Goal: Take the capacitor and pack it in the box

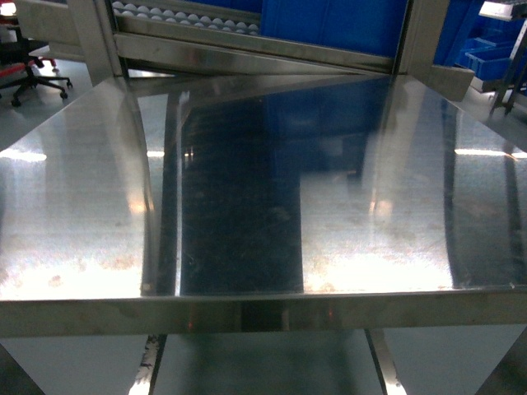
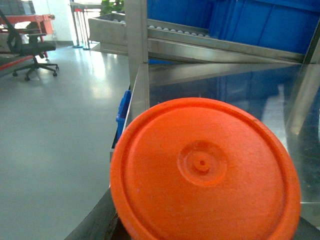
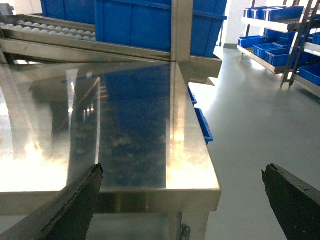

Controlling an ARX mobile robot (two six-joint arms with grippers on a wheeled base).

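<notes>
The round orange capacitor fills the left wrist view, held in the partly open left claw, with the polished stainless-steel counter stretching beyond it. The right claw hangs just off the counter's near right corner, its dark fingers spread wide and holding nothing. No pink box appears in any view; blue plastic bins line the rack behind.

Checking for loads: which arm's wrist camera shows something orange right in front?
The left: an orange disc fills its view. The right claw stands open, nothing between.
</notes>
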